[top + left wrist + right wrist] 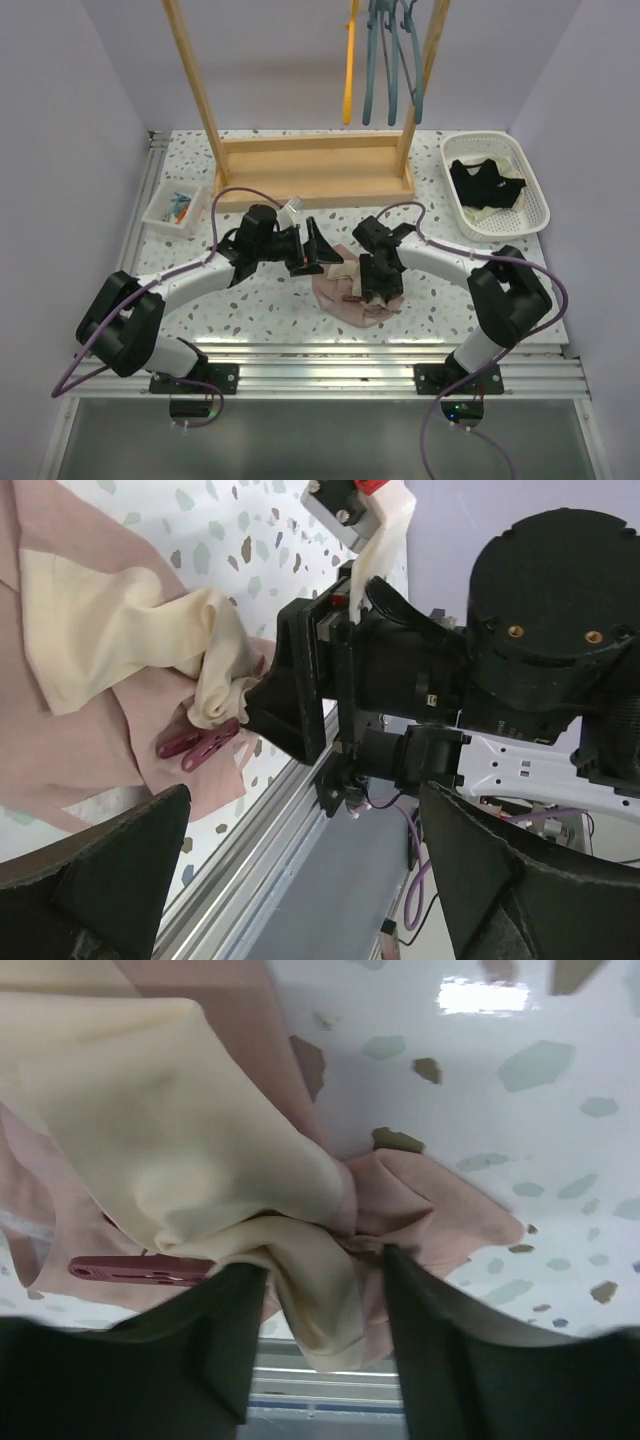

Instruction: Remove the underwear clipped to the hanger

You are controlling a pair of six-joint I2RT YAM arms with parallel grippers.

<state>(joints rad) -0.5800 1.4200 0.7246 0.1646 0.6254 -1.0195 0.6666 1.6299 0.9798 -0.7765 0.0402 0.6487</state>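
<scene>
The dusty pink underwear with cream trim lies bunched on the table between the arms. A dark red clip is still on its edge and also shows in the left wrist view. My right gripper is down on the garment, and its fingers are half open around a bunched fold of pink and cream cloth. My left gripper is open and empty, just left of the garment. The black underwear lies in the white basket.
A wooden rack base stands at the back. Blue and orange hangers hang above it. A small white tray with small coloured items sits at the back left. A metal rail runs along the table's near edge.
</scene>
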